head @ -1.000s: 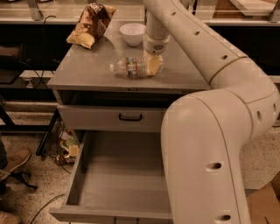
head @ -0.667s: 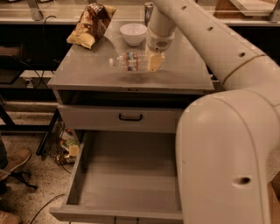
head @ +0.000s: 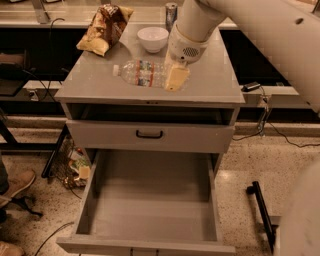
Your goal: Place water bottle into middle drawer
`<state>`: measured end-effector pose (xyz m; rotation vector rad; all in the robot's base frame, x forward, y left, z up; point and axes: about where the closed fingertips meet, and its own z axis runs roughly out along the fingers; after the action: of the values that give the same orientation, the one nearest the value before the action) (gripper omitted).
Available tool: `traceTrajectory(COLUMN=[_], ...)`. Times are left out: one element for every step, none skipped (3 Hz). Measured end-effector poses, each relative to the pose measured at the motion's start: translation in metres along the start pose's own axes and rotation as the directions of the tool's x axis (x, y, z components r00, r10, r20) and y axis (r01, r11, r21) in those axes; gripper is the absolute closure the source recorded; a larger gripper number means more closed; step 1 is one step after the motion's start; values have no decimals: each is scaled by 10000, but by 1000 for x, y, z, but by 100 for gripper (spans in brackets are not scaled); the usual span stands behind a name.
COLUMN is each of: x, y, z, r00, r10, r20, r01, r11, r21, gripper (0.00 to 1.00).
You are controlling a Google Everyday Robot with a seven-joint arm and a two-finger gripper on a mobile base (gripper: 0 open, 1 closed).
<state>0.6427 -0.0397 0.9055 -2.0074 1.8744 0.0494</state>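
Note:
The water bottle [head: 141, 73] is held on its side above the grey cabinet top [head: 100, 82], white cap to the left. My gripper [head: 176, 77] reaches down from the upper right and sits at the bottle's right end, gripping it. The middle drawer [head: 150, 200] stands pulled wide open below, with a bare grey floor and nothing in it. Above it is the shallower drawer with the black curved handle [head: 149, 134].
On the cabinet top behind the bottle are a chip bag [head: 105, 27], a white bowl [head: 152, 38] and a slim silver can [head: 171, 11]. My pale arm fills the upper right. Shoes [head: 17, 182] and cables lie on the floor at left.
My arm's bulky part has swung right and no longer covers the open drawer. The gripper stays at the bottle's right end; the bottle has been lifted off the top.

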Motion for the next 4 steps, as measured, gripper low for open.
traceTrajectory(x=[0,0,8,9], y=[9,9,35,91], z=[7,7,22,42], r00=[10000,10000,9992,9829], r10=[-11,-6,395,1746], r20=[-51,-47,-34,580], r01=[10,5,-396,-1664], r11=[9998,9998,9970,9782], r21=[-210,-208,-670,-1245], gripper=[100,100,100,100])
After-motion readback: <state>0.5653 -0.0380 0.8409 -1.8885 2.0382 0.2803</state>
